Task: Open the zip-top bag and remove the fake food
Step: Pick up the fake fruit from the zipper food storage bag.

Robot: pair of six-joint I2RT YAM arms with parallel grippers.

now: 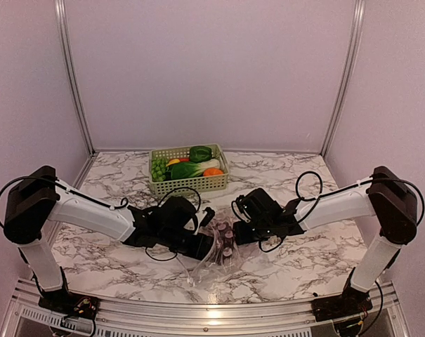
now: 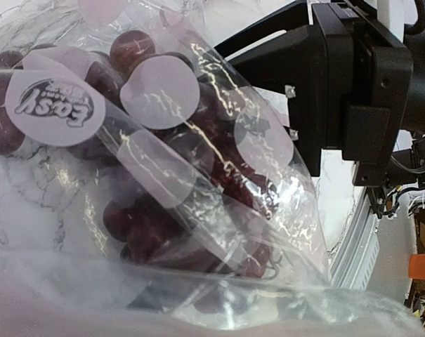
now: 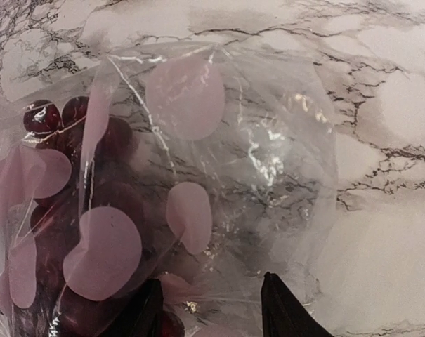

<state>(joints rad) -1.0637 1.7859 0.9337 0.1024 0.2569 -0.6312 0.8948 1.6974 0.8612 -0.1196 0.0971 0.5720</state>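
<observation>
One marble table (image 1: pixel 303 260). Two arms bent low toward centre: left arm (image 1: pixel 93 210) from 9 o'clock, right arm (image 1: pixel 335 200) from 3. One basket (image 1: pixel 187 186) at 12, about six toy foods (image 1: pixel 194 168) inside. One clear bag (image 1: pixel 216 249) at centre, holding one grape bunch (image 2: pixel 163 210). Right gripper (image 3: pixel 211 279) part-open at the bag; left gripper (image 1: pixel 206 219) can't tell.

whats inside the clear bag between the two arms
A dark purple grape bunch shows through the clear bag. Pale printed dots and crinkles cover parts of it, so other pieces cannot be ruled out.
</observation>
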